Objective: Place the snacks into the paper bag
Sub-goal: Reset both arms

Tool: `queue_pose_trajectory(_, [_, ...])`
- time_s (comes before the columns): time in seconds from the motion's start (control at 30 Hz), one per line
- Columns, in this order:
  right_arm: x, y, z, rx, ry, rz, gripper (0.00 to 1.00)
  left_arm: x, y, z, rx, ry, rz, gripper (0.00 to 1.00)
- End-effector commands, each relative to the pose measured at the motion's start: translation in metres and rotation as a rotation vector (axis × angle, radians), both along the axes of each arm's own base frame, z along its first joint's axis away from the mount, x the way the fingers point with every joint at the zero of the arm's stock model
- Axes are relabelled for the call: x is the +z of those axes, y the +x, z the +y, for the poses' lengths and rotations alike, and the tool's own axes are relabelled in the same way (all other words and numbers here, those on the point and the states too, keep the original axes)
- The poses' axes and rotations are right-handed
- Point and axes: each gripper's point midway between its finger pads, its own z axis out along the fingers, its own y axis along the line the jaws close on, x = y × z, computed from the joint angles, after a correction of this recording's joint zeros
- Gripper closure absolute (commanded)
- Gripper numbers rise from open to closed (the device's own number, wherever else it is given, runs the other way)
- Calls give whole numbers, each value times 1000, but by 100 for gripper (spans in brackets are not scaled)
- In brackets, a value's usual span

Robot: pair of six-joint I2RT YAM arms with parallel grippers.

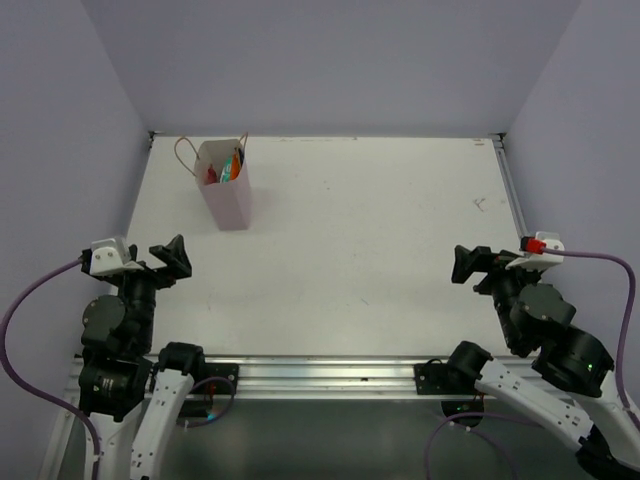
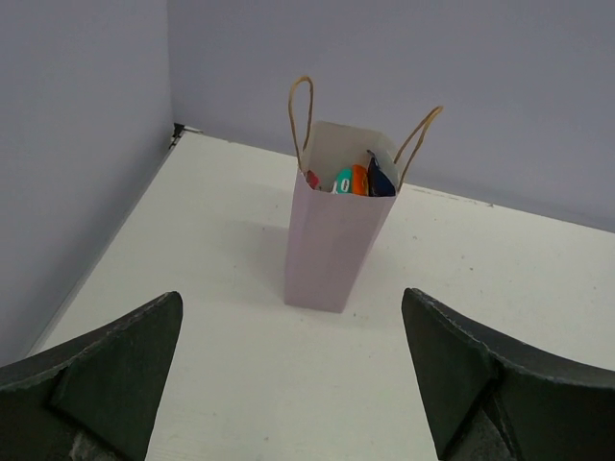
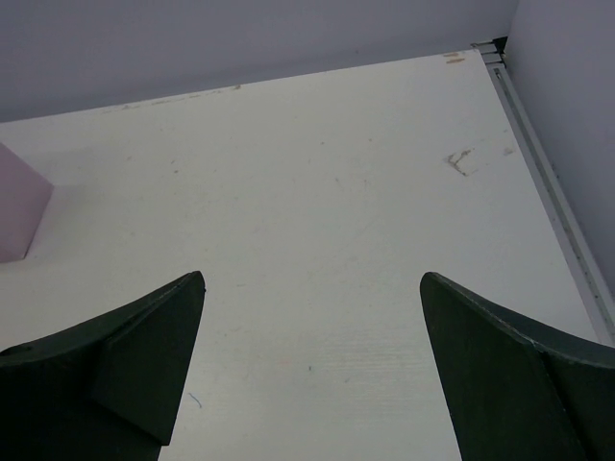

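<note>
Well fwd of left claw [image 1: 168, 258]: paper bag [image 1: 228, 195]

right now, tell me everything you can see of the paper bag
The paper bag is pale pink, tall and rectangular, with two thin tan string handles looping up from its open top. It stands upright on the white table near the far left corner, with nothing but the table touching its outside. Snacks show inside: orange, teal, dark blue and some red.

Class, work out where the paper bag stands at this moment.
In the top view the paper bag stands upright at the far left of the table, near the back-left corner, ahead of the left gripper, with snacks inside.
</note>
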Motion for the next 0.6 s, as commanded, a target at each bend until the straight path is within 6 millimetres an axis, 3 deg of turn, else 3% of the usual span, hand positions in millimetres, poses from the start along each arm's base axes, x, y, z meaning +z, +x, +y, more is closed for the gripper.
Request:
queue_pose_trajectory(0.0, [4,1,-7,-34,5,-29,1,3,4,1,9,-23,-67,0])
queue_pose_trajectory(0.2, [2,1,-5,-27,4,-30,1,-11,14,-4,-4,-40,-80,0])
queue_pose_trajectory(0.57, [3,3,-5,-30,-10,-31,1,-12,17,-3,1,-32,-76,0])
